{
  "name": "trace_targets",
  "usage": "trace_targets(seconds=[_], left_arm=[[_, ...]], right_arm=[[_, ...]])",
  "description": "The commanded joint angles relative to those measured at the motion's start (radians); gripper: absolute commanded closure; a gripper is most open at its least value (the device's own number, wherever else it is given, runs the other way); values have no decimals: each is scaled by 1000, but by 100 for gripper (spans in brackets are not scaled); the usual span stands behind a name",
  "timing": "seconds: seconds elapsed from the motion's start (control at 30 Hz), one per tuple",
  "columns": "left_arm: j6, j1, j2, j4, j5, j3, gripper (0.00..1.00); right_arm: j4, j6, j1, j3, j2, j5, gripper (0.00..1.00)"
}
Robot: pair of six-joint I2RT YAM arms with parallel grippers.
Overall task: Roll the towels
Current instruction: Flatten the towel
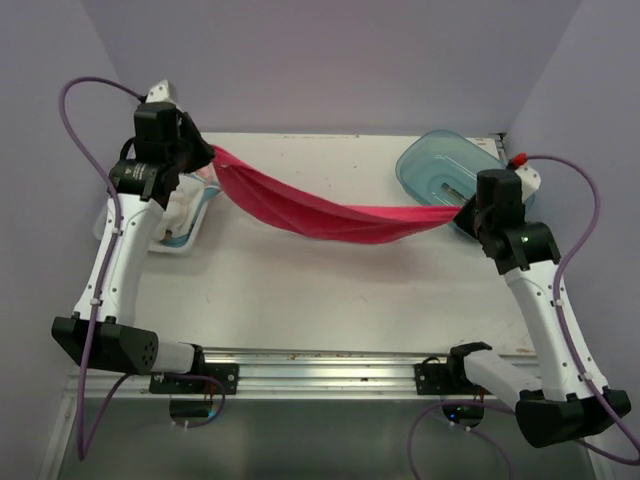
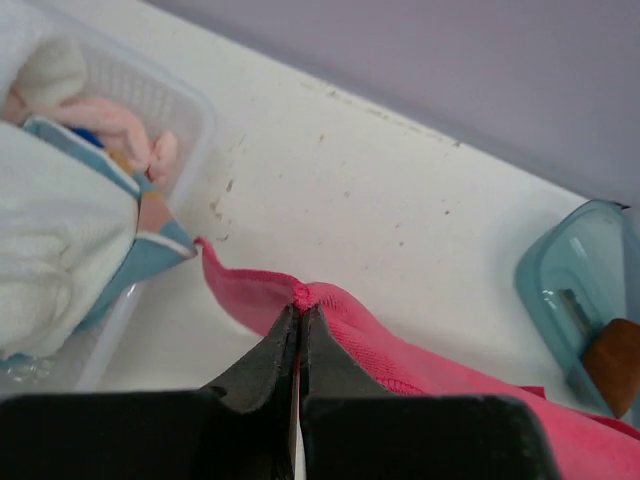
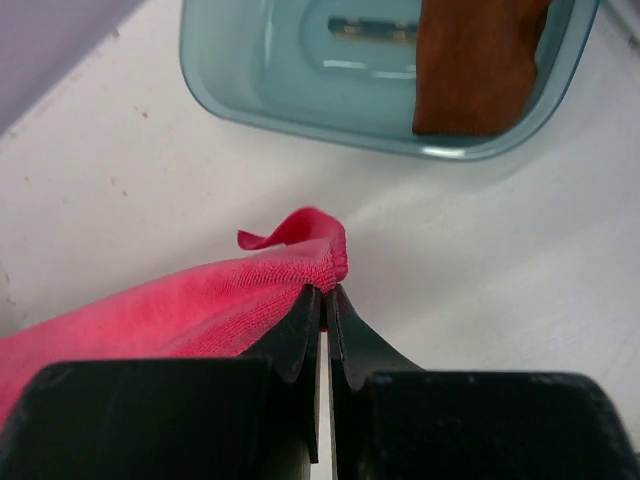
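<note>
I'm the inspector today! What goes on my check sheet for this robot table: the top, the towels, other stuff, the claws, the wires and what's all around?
Surface: white table, speckled with small marks; metal rail along the near edge.
Job's things: pink towel strung between the arms, sagging in the middle; brown towel lying in the blue tub at the far right.
Clutter: white basket at the far left, holding white cloths with blue trim.
Grippers: left gripper shut on one end of the pink towel; right gripper shut on the other end.
Cables: purple cable looping beside each arm, away from the towel.
Surroundings: lavender walls on three sides.
</note>
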Motion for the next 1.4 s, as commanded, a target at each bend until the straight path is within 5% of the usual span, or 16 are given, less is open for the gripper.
trace_targets(seconds=[0.0, 0.5, 0.97, 1.2, 1.37], left_arm=[[43, 5, -5, -33, 42, 146, 100], [138, 5, -273, 21, 95, 88, 100], [158, 5, -606, 19, 155, -25, 100], [109, 3, -669, 93, 149, -272, 100], [53, 3, -491, 125, 86, -439, 100]], right_arm=[[-34, -110, -20, 157, -18, 107, 100], [-207, -230, -20, 312, -207, 248, 100], [-385, -236, -20, 438, -360, 219, 100], [-389, -166, -20, 244, -388, 184, 100], [-266, -146, -20, 41, -314, 188, 100]])
